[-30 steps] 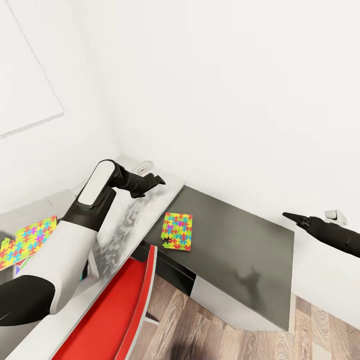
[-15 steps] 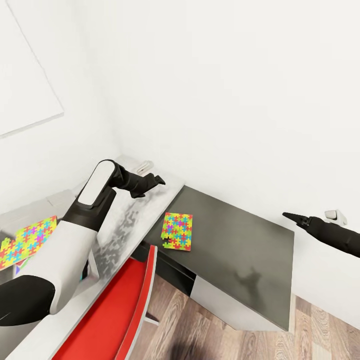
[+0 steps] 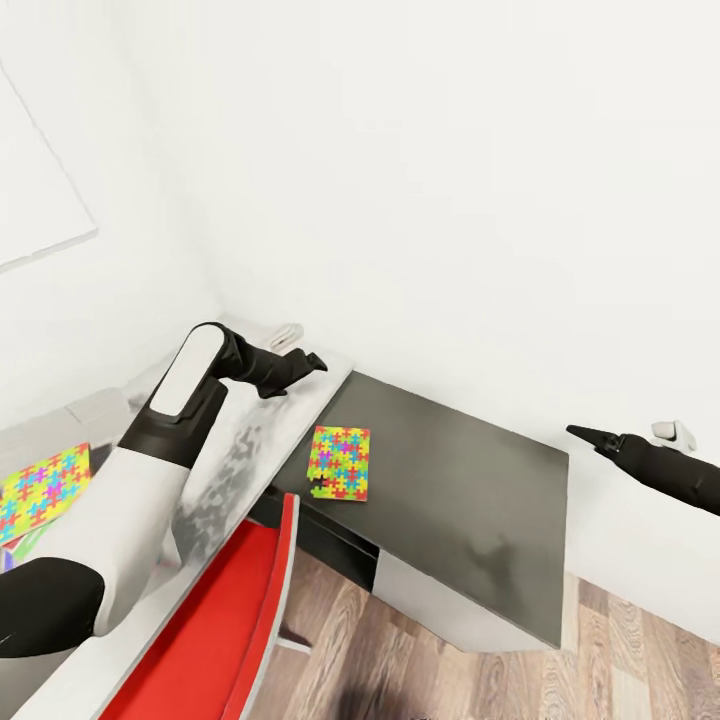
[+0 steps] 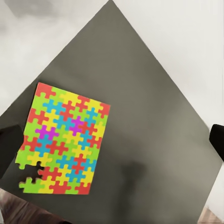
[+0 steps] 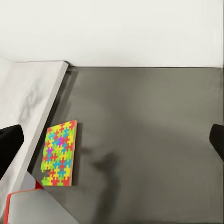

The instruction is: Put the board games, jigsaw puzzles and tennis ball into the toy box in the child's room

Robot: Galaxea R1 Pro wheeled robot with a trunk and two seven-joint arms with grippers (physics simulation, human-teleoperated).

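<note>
Panning right: the head camera has swung since half a second ago, so the whole scene sits further left in frame; nothing on the table (image 3: pixel 300 425) has actually moved. Likely the robot is lining up on the jigsaw puzzle (image 3: pixel 339 462) lying flat on the lower dark section (image 3: pixel 460 480), near its left edge beside the pale desktop. Second puzzle (image 3: pixel 40 490) sits at the head view's left margin, cut off by the frame and partly behind the left arm; what it rests on is hard to tell. Red chair (image 3: pixel 215 620) is tucked under the desk. Left gripper (image 3: pixel 308 362) hovers over the desktop's far end, right gripper (image 3: pixel 590 436) off the table's right end; both empty, fingers spread in the wrist views.
</note>
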